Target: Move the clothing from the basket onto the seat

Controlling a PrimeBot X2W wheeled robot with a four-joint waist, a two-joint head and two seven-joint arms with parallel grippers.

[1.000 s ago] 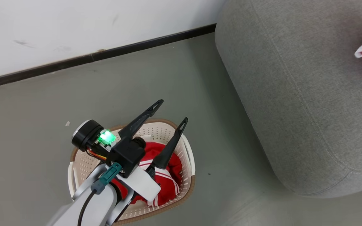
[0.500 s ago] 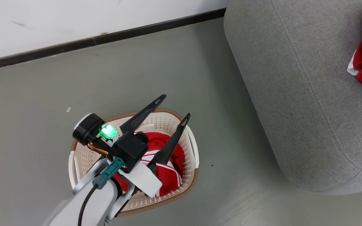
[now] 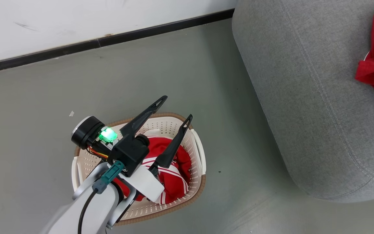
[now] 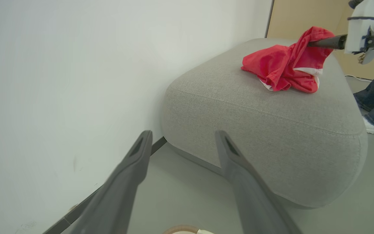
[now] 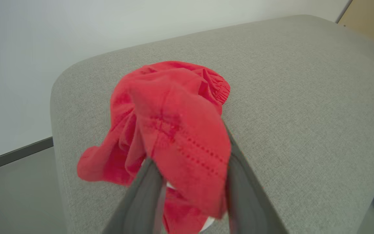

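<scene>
The wide grey woven seat (image 3: 304, 113) has one red cloth piece (image 5: 170, 123) lying on its top. The right gripper (image 5: 188, 169) is there too. Its two dark fingers stand apart, and the red cloth hangs over them like a little tent.

I think this is the tricky bit. The soft cloth may catch on a finger. If the arm pulls back fast, it could drag the cloth along, maybe off the round edge of the seat and down onto the floor. Lifting the fingers out slowly would help it slip free.

A second red piece with white stripes (image 3: 170, 175) lies in the cream basket with little holes (image 3: 167, 127) on the floor, well apart from the seat. The left gripper (image 3: 177, 107) hangs over the basket with its fingers spread wide and nothing in them. If it dips too near the side, it might pinch the basket wall along with the cloth.

The cloth on the seat is scrunched up. Its long way runs from the right gripper's fingers out across the seat. The puckered stretchy band points away from the fingers. The piece in the basket is too bunched to tell which way it points.
</scene>
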